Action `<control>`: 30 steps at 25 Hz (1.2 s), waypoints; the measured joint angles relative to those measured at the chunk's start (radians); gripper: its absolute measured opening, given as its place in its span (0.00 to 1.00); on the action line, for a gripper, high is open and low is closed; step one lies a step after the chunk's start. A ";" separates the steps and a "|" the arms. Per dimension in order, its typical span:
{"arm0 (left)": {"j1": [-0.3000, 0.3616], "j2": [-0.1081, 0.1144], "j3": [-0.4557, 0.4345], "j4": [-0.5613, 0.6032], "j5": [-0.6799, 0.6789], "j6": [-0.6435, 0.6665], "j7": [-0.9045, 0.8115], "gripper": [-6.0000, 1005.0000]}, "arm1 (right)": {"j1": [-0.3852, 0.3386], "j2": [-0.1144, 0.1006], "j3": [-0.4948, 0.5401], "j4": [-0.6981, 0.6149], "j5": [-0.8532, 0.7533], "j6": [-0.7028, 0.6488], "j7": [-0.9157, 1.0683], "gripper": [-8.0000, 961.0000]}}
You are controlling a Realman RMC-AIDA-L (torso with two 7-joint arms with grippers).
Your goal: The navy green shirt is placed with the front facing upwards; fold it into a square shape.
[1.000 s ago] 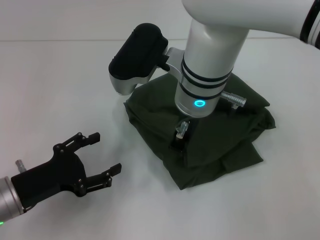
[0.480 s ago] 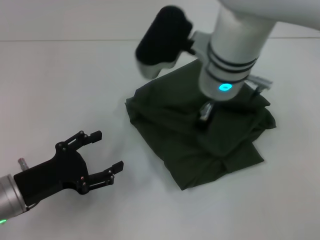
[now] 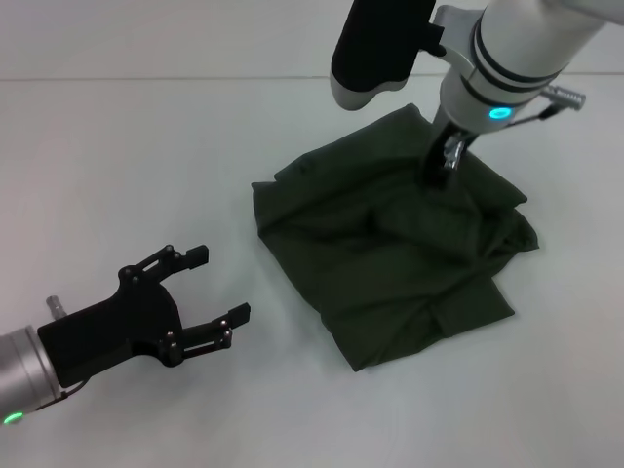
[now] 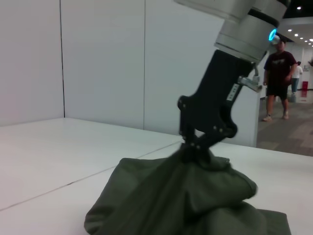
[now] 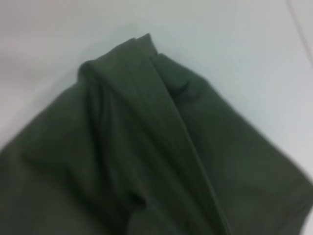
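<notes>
The navy green shirt (image 3: pixel 380 263) lies on the white table as a rumpled, roughly square bundle, with no lettering showing. My right gripper (image 3: pixel 439 177) stands over the bundle's far right part. In the left wrist view its dark fingers (image 4: pixel 195 146) meet at a raised peak of the shirt (image 4: pixel 181 200), so it looks shut on the cloth. The right wrist view is filled with folded green shirt (image 5: pixel 146 147). My left gripper (image 3: pixel 219 283) hovers open and empty near the table's front left, well clear of the shirt.
Bare white table (image 3: pixel 127 146) surrounds the bundle on all sides. The right arm's bulky white and black wrist (image 3: pixel 380 49) hangs above the shirt's far edge. A person (image 4: pixel 279 73) stands far off in the background.
My right arm has swung from the bundle's middle toward its far right side, and the near-left edge of the shirt shifted slightly. The left gripper drifted a little to the right, staying open.
</notes>
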 joint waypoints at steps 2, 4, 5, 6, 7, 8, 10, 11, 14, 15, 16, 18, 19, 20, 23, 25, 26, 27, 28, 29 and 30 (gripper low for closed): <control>-0.007 0.000 0.002 0.000 0.002 -0.007 -0.013 0.89 | -0.008 0.002 -0.005 0.005 -0.026 0.060 -0.039 0.03; -0.011 0.000 0.004 -0.001 0.003 -0.008 -0.024 0.89 | -0.013 0.004 -0.011 0.011 -0.038 0.111 -0.076 0.03; -0.011 0.000 0.004 -0.001 0.003 -0.008 -0.028 0.89 | -0.017 0.005 -0.012 0.012 -0.040 0.135 -0.097 0.03; -0.011 0.000 0.004 -0.001 0.003 -0.008 -0.032 0.89 | -0.020 0.005 -0.013 0.013 -0.041 0.154 -0.113 0.03; -0.011 0.000 0.003 -0.001 0.002 -0.008 -0.035 0.89 | -0.023 0.005 -0.013 0.013 -0.042 0.174 -0.133 0.03; -0.010 0.000 0.002 -0.001 0.001 -0.008 -0.042 0.89 | -0.027 0.004 -0.015 0.013 -0.044 0.193 -0.150 0.03; -0.009 0.000 0.000 -0.001 0.000 -0.008 -0.052 0.89 | -0.032 0.003 -0.017 0.019 -0.053 0.223 -0.179 0.03; -0.008 0.000 -0.001 -0.001 -0.001 -0.008 -0.056 0.89 | -0.034 0.003 -0.021 0.025 -0.059 0.239 -0.194 0.03; -0.006 0.000 -0.004 -0.002 -0.005 -0.008 -0.068 0.89 | -0.048 0.003 -0.044 0.047 -0.067 0.289 -0.232 0.03; -0.006 0.000 -0.004 -0.002 -0.006 -0.010 -0.072 0.89 | -0.054 0.003 -0.053 0.050 -0.067 0.303 -0.240 0.03; -0.007 0.000 -0.004 -0.001 -0.007 -0.011 -0.076 0.89 | -0.061 0.001 -0.060 0.051 -0.067 0.320 -0.249 0.03; -0.008 0.000 -0.004 -0.001 -0.009 -0.014 -0.081 0.89 | -0.073 -0.002 -0.066 0.051 -0.067 0.345 -0.265 0.03; -0.009 0.000 -0.004 -0.001 -0.011 -0.017 -0.086 0.89 | -0.077 -0.002 -0.066 0.051 -0.068 0.350 -0.271 0.03; -0.010 -0.001 -0.004 -0.001 -0.017 -0.019 -0.093 0.89 | -0.082 -0.004 -0.067 0.048 -0.068 0.355 -0.280 0.03; -0.011 -0.001 -0.004 -0.001 -0.028 -0.019 -0.102 0.89 | -0.089 -0.011 -0.067 0.041 -0.069 0.359 -0.288 0.03; -0.012 -0.002 -0.004 -0.001 -0.029 -0.020 -0.109 0.89 | -0.094 -0.016 -0.067 0.026 -0.069 0.355 -0.288 0.03; -0.013 -0.002 -0.004 -0.001 -0.029 -0.020 -0.113 0.89 | -0.099 -0.017 -0.065 0.010 -0.070 0.347 -0.289 0.03; -0.014 -0.002 -0.004 -0.001 -0.029 -0.020 -0.116 0.89 | -0.102 -0.018 -0.059 -0.003 -0.070 0.336 -0.289 0.03; -0.014 -0.002 -0.004 -0.001 -0.029 -0.020 -0.118 0.89 | -0.105 -0.019 -0.048 -0.020 -0.070 0.320 -0.289 0.03; -0.015 -0.002 -0.004 -0.001 -0.029 -0.020 -0.118 0.89 | -0.107 -0.020 -0.037 -0.030 -0.070 0.309 -0.290 0.03; -0.015 -0.002 -0.004 -0.001 -0.030 -0.020 -0.119 0.89 | -0.109 -0.020 -0.020 -0.042 -0.070 0.297 -0.291 0.03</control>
